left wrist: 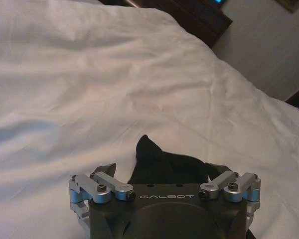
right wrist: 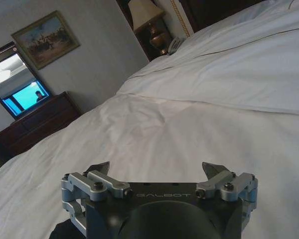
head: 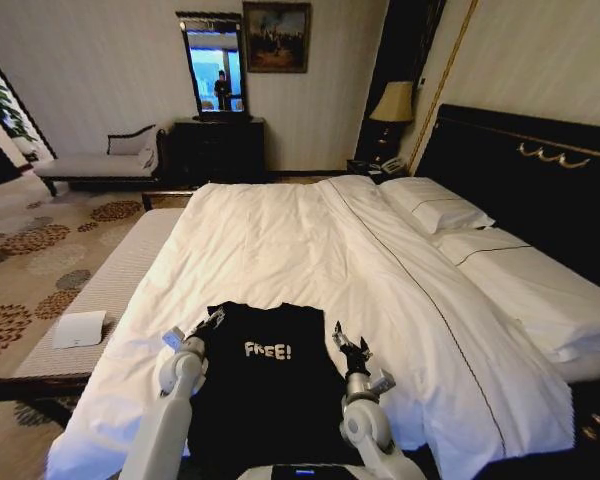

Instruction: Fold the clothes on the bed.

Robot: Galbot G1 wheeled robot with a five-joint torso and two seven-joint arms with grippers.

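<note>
The clothes [head: 270, 385], a black T-shirt with white "FREE!" lettering, lie flat on the white duvet at the near edge of the bed [head: 310, 250]. My left gripper [head: 210, 322] is at the shirt's far left corner. In the left wrist view the left gripper [left wrist: 162, 172] stands open with a bunched peak of the black fabric [left wrist: 152, 157] between its jaws. My right gripper [head: 349, 346] hovers at the shirt's right edge, fingers pointing forward. In the right wrist view the right gripper [right wrist: 157, 170] is open with only white duvet [right wrist: 189, 124] beyond it.
White pillows [head: 435, 205] lie against the dark headboard [head: 540, 165] on the right. A striped bench [head: 110, 285] with a white object [head: 80, 328] runs along the bed's left end. A chaise [head: 100, 160], a dark dresser with mirror [head: 215, 145] and a lamp [head: 395, 103] stand at the far wall.
</note>
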